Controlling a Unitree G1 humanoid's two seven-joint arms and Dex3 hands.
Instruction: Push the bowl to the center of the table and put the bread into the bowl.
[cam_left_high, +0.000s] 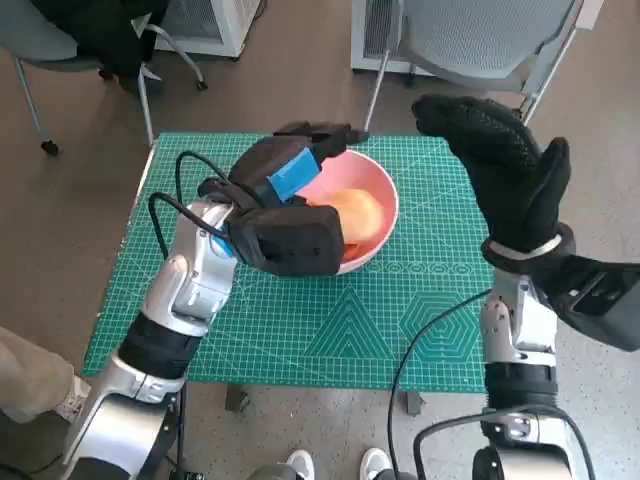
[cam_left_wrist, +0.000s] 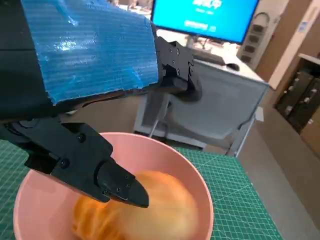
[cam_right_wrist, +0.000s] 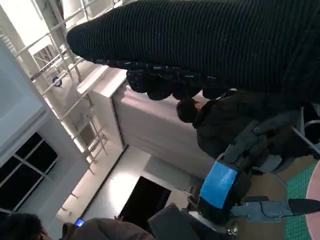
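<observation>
A pink bowl (cam_left_high: 378, 187) stands near the middle of the green mat (cam_left_high: 330, 320), a little toward the back. An orange-brown bread roll (cam_left_high: 352, 211) lies inside it; the left wrist view shows the bread (cam_left_wrist: 155, 207) low in the bowl (cam_left_wrist: 197, 172). My left hand (cam_left_high: 290, 190) hovers over the bowl's left side with its fingers (cam_left_wrist: 100, 167) spread and nothing in them. My right hand (cam_left_high: 505, 175) is raised above the mat's right side, fingers extended, holding nothing. The right wrist view also shows my left hand (cam_right_wrist: 235, 192).
Grey chairs stand behind the table at back right (cam_left_high: 480, 40) and back left (cam_left_high: 60, 40). A person's shoe (cam_left_high: 70, 398) and leg show at the left edge, more shoes (cam_left_high: 335, 465) at the front. A person (cam_right_wrist: 220, 125) sits beyond the table.
</observation>
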